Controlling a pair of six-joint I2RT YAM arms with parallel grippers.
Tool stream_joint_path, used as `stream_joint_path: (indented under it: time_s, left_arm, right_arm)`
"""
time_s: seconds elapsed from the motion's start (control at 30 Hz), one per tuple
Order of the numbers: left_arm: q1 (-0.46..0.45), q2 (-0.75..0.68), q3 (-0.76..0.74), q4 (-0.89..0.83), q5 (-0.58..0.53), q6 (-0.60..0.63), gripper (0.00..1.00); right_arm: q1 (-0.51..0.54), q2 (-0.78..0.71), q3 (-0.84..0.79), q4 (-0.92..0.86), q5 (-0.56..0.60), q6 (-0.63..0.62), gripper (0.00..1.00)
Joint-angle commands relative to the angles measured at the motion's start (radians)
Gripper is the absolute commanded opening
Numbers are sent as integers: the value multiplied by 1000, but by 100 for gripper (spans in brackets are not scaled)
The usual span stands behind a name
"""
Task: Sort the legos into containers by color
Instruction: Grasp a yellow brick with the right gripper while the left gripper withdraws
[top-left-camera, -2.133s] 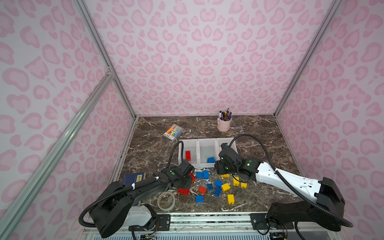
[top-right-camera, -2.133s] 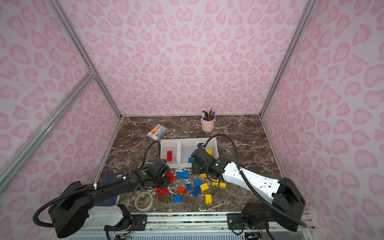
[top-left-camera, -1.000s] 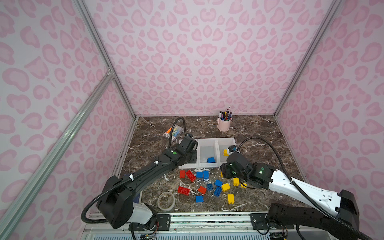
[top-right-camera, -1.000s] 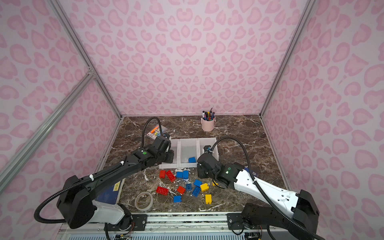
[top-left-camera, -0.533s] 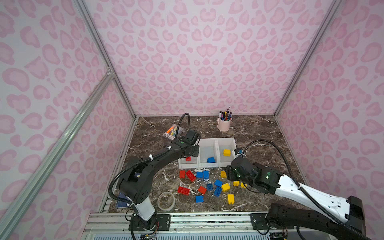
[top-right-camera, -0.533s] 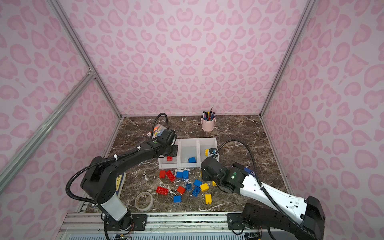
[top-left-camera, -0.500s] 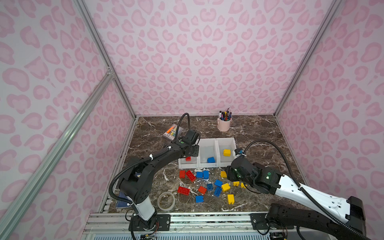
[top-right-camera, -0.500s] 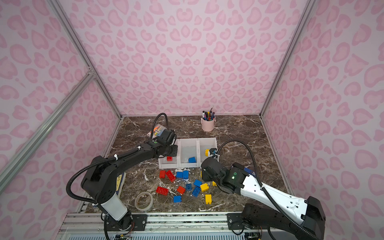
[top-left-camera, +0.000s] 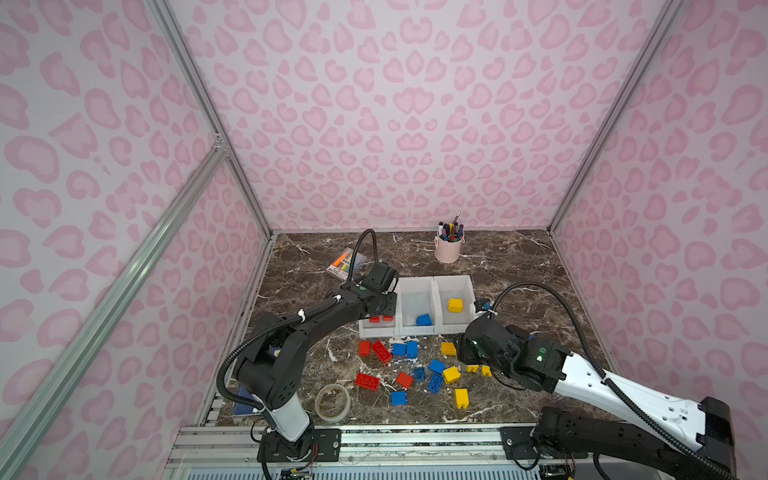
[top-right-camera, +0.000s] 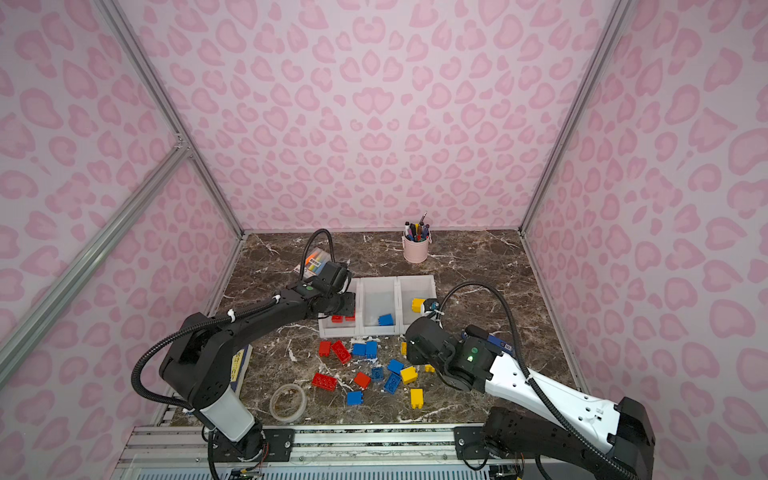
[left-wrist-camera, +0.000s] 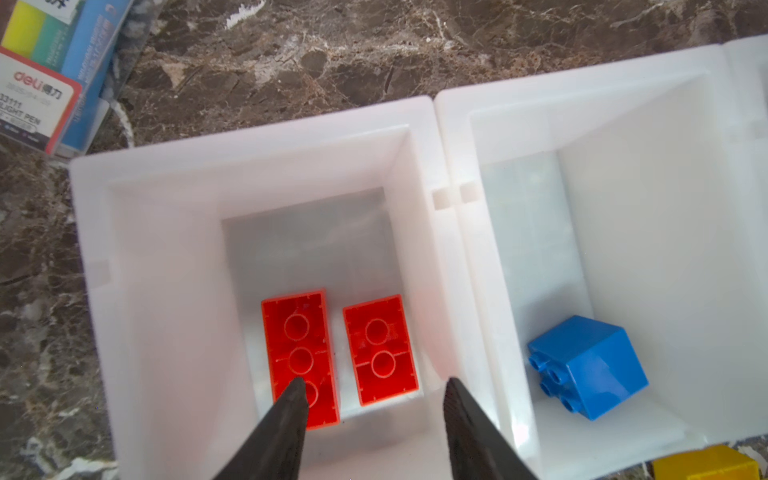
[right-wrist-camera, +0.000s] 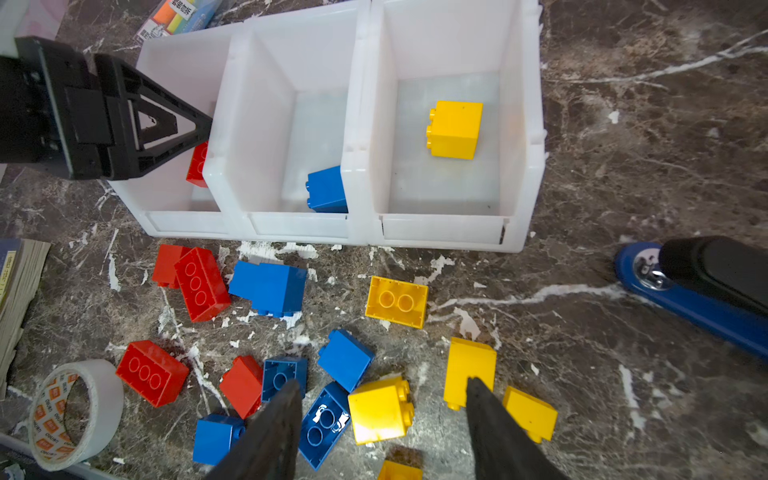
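Note:
The containers (top-left-camera: 415, 332) are three joined white bins. My left gripper (left-wrist-camera: 374, 384) hangs open over the left bin (left-wrist-camera: 249, 141), with nothing between its fingers; two red legos (left-wrist-camera: 299, 353) (left-wrist-camera: 380, 347) lie studs-down on the bin floor. A blue lego (left-wrist-camera: 590, 365) lies in the middle bin and a yellow lego (right-wrist-camera: 455, 129) in the right bin. Several loose red, blue and yellow legos (top-left-camera: 415, 365) lie in front of the bins. Above them my right gripper (right-wrist-camera: 381, 384) is open and holds nothing, with a yellow square lego (right-wrist-camera: 380, 411) on the table below its gap.
A pink pen cup (top-left-camera: 448, 249) stands at the back. A highlighter pack (top-left-camera: 347, 264) lies behind the left bin. A tape roll (top-left-camera: 332, 402) and a notepad (top-left-camera: 245, 399) sit near the front left. A blue stapler (right-wrist-camera: 698, 291) lies right of the bins.
My left gripper reached the left bin and opened, and a second red lego now lies in it. The right gripper drew back from the bins over the loose pile.

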Motion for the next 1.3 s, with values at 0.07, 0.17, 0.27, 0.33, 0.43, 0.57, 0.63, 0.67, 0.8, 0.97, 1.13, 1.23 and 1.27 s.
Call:
stream_joint_path:
  time_s: [0.07, 0.17, 0.27, 0.33, 0.43, 0.57, 0.63, 0.67, 0.8, 0.97, 1.13, 1.23, 1.27]
  left_arm:
    - [1, -48, -16, 26, 1, -30, 56]
    - [1, -91, -28, 26, 2, -40, 56]
    - [1, -144, -44, 25, 4, -45, 56]
    - [1, -182, -56, 26, 4, -49, 56]
    - [0, -243, -84, 25, 3, -58, 57]
    - [1, -328, -136, 23, 1, -73, 57]
    - [0, -367, -163, 17, -5, -84, 57]
    - [-1, -387, -179, 17, -2, -93, 57]
    - [-1, -456, -254, 28, 11, -132, 57]
    - [-8, -525, -334, 39, 18, -170, 58]
    - [-17, -568, -374, 36, 13, -181, 58]
    - [-26, -582, -382, 35, 19, -194, 58]
    - [-31, -587, -384, 35, 20, -199, 58]
  right_arm:
    - [1, -8, -5, -25, 25, 14, 64]
    - [0, -13, -13, -31, 32, 18, 64]
    - [1, -12, -25, -31, 35, 24, 64]
    - [1, -8, -33, -34, 33, 27, 64]
    - [1, 2, -46, -35, 33, 31, 64]
    - [-3, 3, -94, -2, 46, 38, 64]
    - [-16, 3, -113, 3, 40, 44, 64]
    - [-28, 3, -125, 8, 34, 43, 64]
    - [-81, 6, -163, 38, 1, 39, 63]
    - [-123, 39, -199, 83, -37, 32, 62]
    - [-129, 105, -208, 120, -53, 39, 61]
    - [-138, 159, -200, 125, -71, 37, 59]
    - [-142, 180, -196, 124, -82, 33, 58]
